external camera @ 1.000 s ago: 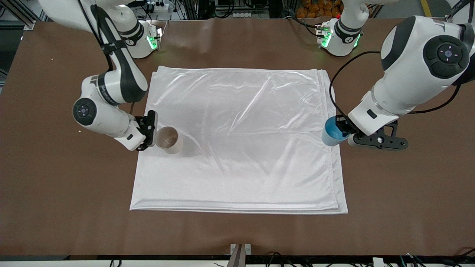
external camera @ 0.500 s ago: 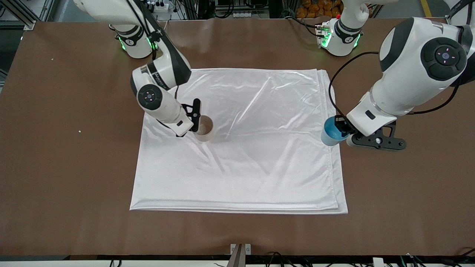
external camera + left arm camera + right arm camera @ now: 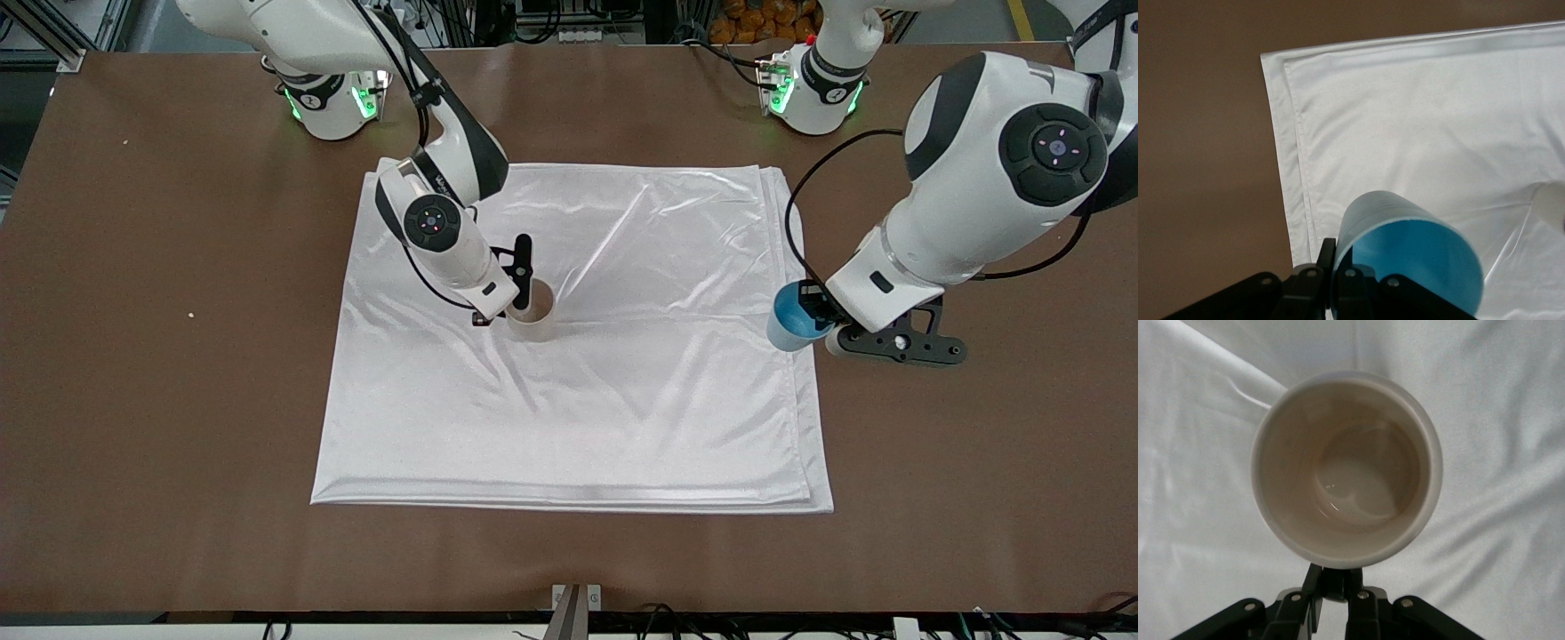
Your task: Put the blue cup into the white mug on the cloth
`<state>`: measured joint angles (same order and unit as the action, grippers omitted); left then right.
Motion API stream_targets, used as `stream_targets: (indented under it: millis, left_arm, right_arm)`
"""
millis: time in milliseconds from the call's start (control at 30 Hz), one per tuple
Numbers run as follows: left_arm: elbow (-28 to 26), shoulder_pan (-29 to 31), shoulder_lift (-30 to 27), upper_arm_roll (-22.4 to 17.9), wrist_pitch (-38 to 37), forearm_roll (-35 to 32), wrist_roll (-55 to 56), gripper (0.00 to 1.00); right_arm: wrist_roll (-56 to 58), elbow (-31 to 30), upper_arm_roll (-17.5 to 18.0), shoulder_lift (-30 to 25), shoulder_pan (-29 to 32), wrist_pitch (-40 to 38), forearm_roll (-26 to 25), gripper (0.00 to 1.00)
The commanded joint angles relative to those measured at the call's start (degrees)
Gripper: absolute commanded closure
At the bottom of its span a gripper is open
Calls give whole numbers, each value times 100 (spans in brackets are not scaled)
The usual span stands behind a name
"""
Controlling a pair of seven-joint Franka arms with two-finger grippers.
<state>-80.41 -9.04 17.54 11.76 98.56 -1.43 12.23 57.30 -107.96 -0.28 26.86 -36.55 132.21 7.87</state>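
The white mug (image 3: pixel 532 311) is held just above the shiny white cloth (image 3: pixel 622 418), near its middle. My right gripper (image 3: pixel 514 286) is shut on the mug's dark handle; the right wrist view shows the mug's cream inside (image 3: pixel 1346 470) and the handle (image 3: pixel 1338 581) between the fingers. The blue cup (image 3: pixel 791 320) is held over the cloth's edge at the left arm's end. My left gripper (image 3: pixel 822 313) is shut on its rim, one finger inside and one outside; the left wrist view shows its bright blue inside (image 3: pixel 1418 267).
The cloth is wrinkled around the mug and folded in layers along its edges (image 3: pixel 1295 167). Bare brown table (image 3: pixel 178 400) surrounds the cloth. A small metal bracket (image 3: pixel 575 597) sits at the table's front edge.
My right gripper has carried the mug from the cloth's edge at the right arm's end toward the cloth's middle. The left gripper with the blue cup has barely shifted.
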Motion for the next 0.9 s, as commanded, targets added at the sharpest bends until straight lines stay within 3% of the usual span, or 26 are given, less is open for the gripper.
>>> stream_targets:
  millis: [0, 233, 333, 467, 533, 567, 600, 800, 867]
  left_arm:
    - [34, -18, -14, -15, -65, 72, 60, 100]
    - [34, -62, -5, -15, -65, 125, 139, 100]
    - [25, -89, -5, -7, -65, 125, 253, 100]
    - [25, -98, -5, -7, -65, 117, 245, 100]
    - [25, -89, -5, -7, -56, 116, 210, 100]
    - [25, -89, -5, -7, -65, 116, 210, 100]
    - [25, -97, -5, -7, -56, 116, 236, 100]
    - [25, -98, 30, -7, -56, 108, 262, 100]
    - [25, -80, 22, -7, -56, 108, 254, 100]
  right_arm:
    - [-78, 407, -42, 284, -72, -46, -49, 100]
    - [-70, 521, -42, 452, -160, 121, -76, 100]
    - [-70, 521, -42, 478, -195, 148, -76, 88]
    - [-78, 521, -42, 478, -221, 148, -76, 84]
    - [-70, 521, -42, 478, -221, 148, -76, 72]
    - [-70, 530, -42, 469, -212, 148, -84, 56]
    - [-70, 530, -42, 469, -221, 148, -84, 45]
    - [-61, 565, -42, 417, -212, 130, -102, 32]
    - [-52, 592, -42, 399, -204, 104, -102, 20]
